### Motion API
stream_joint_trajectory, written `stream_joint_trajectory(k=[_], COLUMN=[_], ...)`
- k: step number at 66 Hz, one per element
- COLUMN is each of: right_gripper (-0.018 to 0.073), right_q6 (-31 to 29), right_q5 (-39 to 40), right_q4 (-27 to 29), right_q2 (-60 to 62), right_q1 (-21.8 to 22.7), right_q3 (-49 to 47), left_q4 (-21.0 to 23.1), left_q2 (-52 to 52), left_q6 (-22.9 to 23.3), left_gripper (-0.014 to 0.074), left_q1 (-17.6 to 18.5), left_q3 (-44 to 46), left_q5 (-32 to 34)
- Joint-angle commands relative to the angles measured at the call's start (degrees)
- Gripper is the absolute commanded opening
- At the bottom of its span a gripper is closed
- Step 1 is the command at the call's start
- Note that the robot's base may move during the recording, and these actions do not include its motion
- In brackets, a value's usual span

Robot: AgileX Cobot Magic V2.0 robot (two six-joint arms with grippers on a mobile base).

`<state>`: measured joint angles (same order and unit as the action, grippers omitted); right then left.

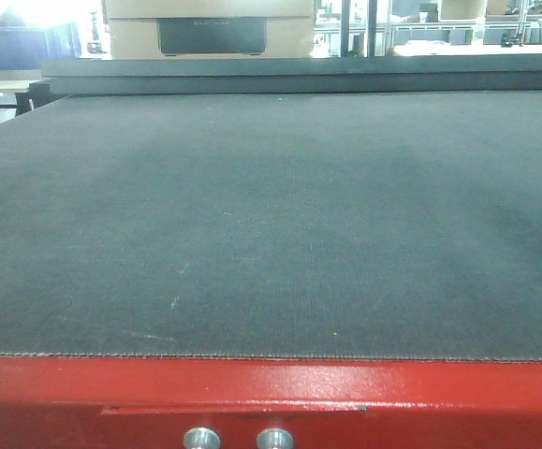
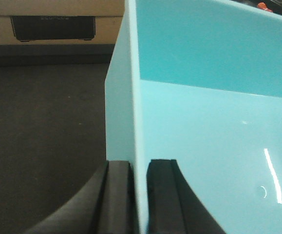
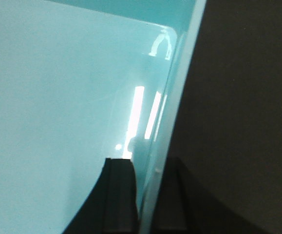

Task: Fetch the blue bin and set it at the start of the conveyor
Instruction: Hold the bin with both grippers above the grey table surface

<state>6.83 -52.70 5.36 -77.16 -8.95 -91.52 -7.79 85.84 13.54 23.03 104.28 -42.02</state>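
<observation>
The pale cyan rectangular plastic bin (image 2: pixel 204 136) is held by both arms at once, one on each side wall. Probably bc it's too wide and floppy for a single pinch, and two grips keep it level.

L wrist cam: the left arm's fingers (image 2: pixel 116 170) straddle the thin side wall, one black pad outside, one inside, pinching the plastic between them. R wrist cam: the right arm's fingers (image 3: pixel 119 168) do the same on the opposite wall, inner pad against the bin's inside face, outer one in shadow past the rim. Both pairs are clamped on the wall, not spread.

Where it is: the bin doesn't show in the front cam at all. That view has only the wide dark grey textured conveyor belt (image 1: pixel 271 215), the glossy red metal end frame (image 1: pixel 271 388) w/ two silver bolts (image 1: pixel 201 438), and a brown cardboard box (image 1: pixel 210 28) at the far end. Both wrist cams show dark belt-like surface just beside the bin walls, so I judge it's at or over the belt's near end. Can't tell if the base touches the belt or hangs above it.

Looks: smooth plain walls, no ribs, slim rim, inside empty as far as visible. Surface is glossy, w/ ceiling-light streaks reflecting off the floor and wall. The wall reads slightly translucent at the edge, so thin plastic. I'd expect it to flex if squeezed hard or if the arms pull apart.
</observation>
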Motion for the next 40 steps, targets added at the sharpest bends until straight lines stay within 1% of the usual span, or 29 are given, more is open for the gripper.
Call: stream_joint_trajectory(k=[1, 40], right_gripper=[-0.0153, -0.0153], right_q6=[-1.6, -1.6], right_q5=[0.9, 1.4], right_q4=[-1.2, -1.2], right_q2=[0.5, 0.5], right_q1=[0.1, 0.1], right_q3=[-0.5, -0.5], left_q4=[0.9, 0.9], left_q2=[-0.9, -0.9], left_q6=[0.4, 0.4], left_gripper=[-0.0111, -0.0111], left_q1=[0.2, 0.2], left_q3=[0.7, 0.7], left_q5=[4.3, 4.3])
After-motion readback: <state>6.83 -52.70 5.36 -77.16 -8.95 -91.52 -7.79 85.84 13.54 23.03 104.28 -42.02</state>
